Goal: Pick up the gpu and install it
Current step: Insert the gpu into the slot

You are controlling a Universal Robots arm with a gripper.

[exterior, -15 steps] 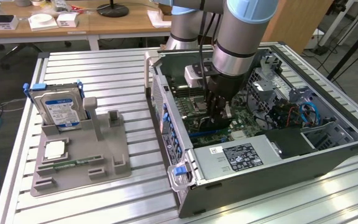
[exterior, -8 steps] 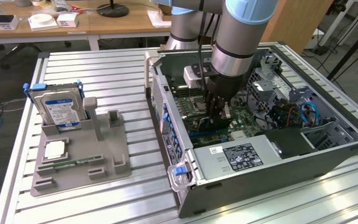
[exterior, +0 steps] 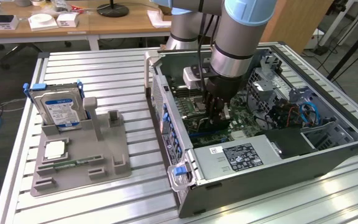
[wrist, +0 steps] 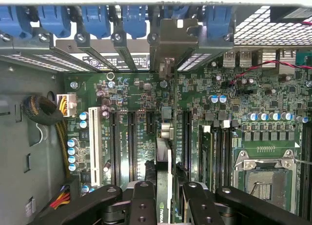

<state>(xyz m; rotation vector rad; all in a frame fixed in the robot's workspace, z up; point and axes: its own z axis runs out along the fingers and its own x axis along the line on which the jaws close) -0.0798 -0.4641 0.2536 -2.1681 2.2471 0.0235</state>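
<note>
Exterior view: the table (exterior: 92, 70), a slatted aluminium surface, carries an open computer case (exterior: 278, 158) lying on its side, with the motherboard (exterior: 195, 100) facing up inside it. The robot arm (exterior: 238, 32) reaches straight down into the case, above the motherboard. Beside the case, toward the exterior view's left, sits a grey parts holder (exterior: 98, 158). A silver hard drive (exterior: 58, 107) with a blue label stands upright in the holder's far end, and a narrow green memory stick (exterior: 73, 163) lies flat in it nearer the camera.

Inside the case, the pincer (exterior: 217, 112) hangs low over the motherboard's expansion slots, and the gpu (exterior: 223, 114) is held edge-on between its fingers, showing here as a thin sliver with a bit of silver metal.

In the wrist view the pincer (wrist: 168, 200) is pinching the gpu (wrist: 166, 161), one black finger on each face of the thin card. The card stands on edge over the motherboard (wrist: 234, 103), in line with a slot among the black expansion slots (wrist: 130, 142). Its silver bracket (wrist: 173, 42) stands at the case's rear wall, among the blue slot clips (wrist: 95, 17). Whether the card's edge is fully seated in the slot cannot be told.
</note>
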